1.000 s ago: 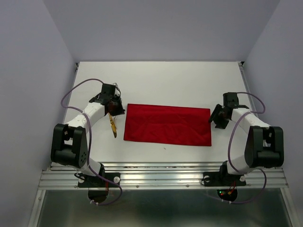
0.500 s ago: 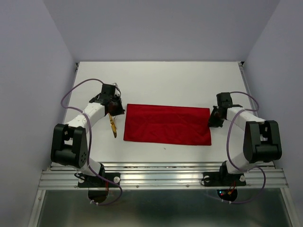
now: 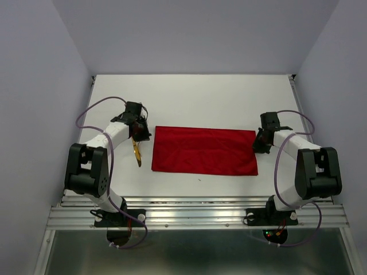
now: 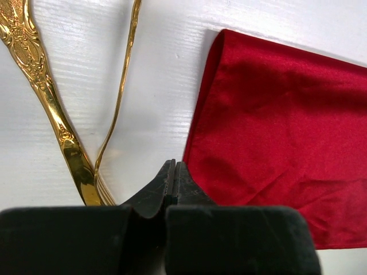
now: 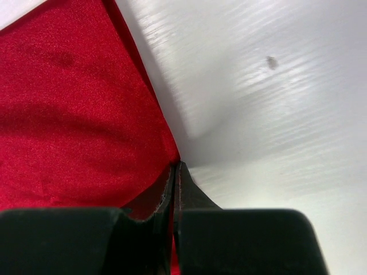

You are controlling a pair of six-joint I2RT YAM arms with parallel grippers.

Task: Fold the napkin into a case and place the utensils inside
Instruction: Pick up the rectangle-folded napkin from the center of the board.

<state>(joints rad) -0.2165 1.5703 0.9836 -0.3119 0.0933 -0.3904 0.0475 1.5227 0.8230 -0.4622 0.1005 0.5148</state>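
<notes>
Left fingers (image 4: 169, 179): closed, tips together beside the left short edge of the napkin (image 4: 275, 120). No cloth is caught between them. Right fingers (image 5: 182, 184): closed on the napkin's opposite short edge, where a sliver of red shows in the seam between them, so they appear to pinch the hem.

The napkin (image 3: 203, 150) lies flat as a long rectangle at the centre of the top view, on the white worktop (image 3: 195, 97), with one arm at each short end. In the left wrist view its left edge looks rounded, as if doubled over.

The utensils (image 3: 136, 152) lie just left of the napkin and apart from it. The knife (image 4: 40, 86), with an ornate gold handle, runs from the upper left of the left wrist view. The slimmer fork (image 4: 121, 91) crosses towards it, and their lower ends meet beside the left fingers.

Handling (judged): the cloth is light, limp and somewhat slick. It will sag and slip unless it is pinched well in from the hem, best at the corners, and kept taut between both arms. The utensils are stiff, smooth and low-lying, so they are best taken across the handle.

Markings: no brand, label or legible writing. The only mark is a small dark speck on the worktop, upper right of the right wrist view.
</notes>
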